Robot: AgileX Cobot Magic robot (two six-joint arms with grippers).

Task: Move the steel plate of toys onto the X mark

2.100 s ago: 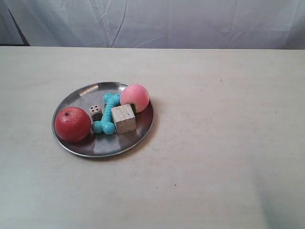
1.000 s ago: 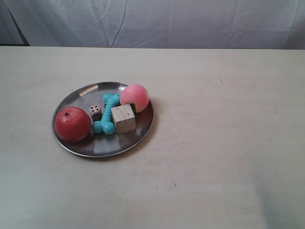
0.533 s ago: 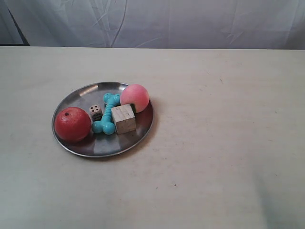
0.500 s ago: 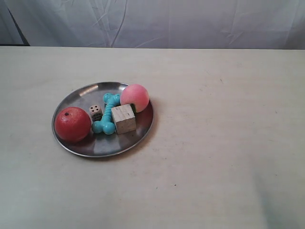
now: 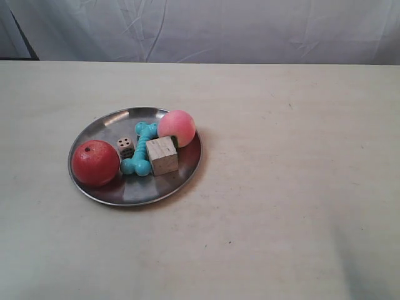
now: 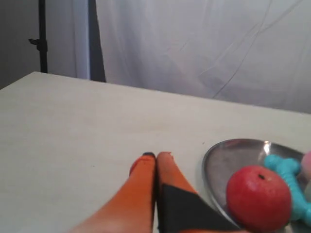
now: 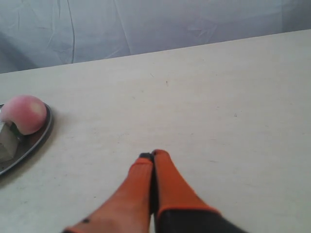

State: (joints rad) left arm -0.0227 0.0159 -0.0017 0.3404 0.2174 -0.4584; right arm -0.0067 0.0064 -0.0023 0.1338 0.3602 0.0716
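The steel plate (image 5: 106, 122) rests on the cream table, left of centre in the exterior view. On it lie the red apple (image 5: 95, 163), the pink peach (image 5: 176, 127), the turquoise bone (image 5: 142, 150), the wooden cube (image 5: 162, 155) and the white die (image 5: 125, 147). A tiny faint dark mark (image 5: 290, 105) shows to the plate's right; I cannot tell whether it is the X mark. Neither arm shows in the exterior view. My left gripper (image 6: 155, 155) is shut and empty, held high, well away from the plate and the apple (image 6: 258, 196). My right gripper (image 7: 153, 154) is shut and empty over bare table, apart from the peach (image 7: 25, 113).
A grey cloth backdrop (image 5: 206, 28) hangs behind the table's far edge. A black stand (image 6: 43, 36) rises beyond the table's corner in the left wrist view. Bare tabletop (image 5: 300, 187) stretches to the right of the plate.
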